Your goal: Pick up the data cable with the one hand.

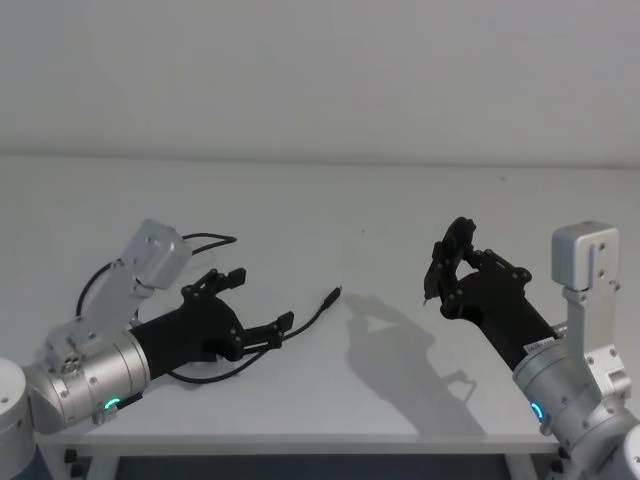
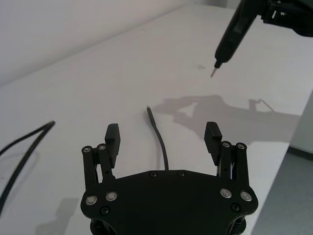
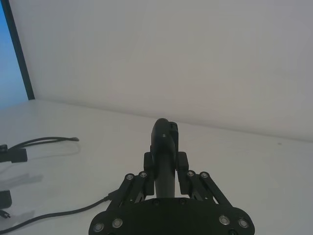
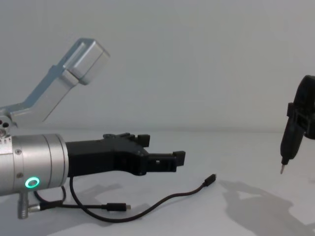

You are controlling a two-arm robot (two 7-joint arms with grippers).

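Chest view: left gripper, jaws spread, over data cable.

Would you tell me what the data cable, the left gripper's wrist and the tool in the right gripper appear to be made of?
Data cable: probably rubbery plastic sheath, matte black, curving loosely; plug tip glints like metal. Wrist behind the open left gripper: brushed silver metal, perhaps aluminium. Tool clamped in the right gripper: matte black body, likely plastic, with thin pale metal-looking tip.

The data cable lies on the table under the left gripper.
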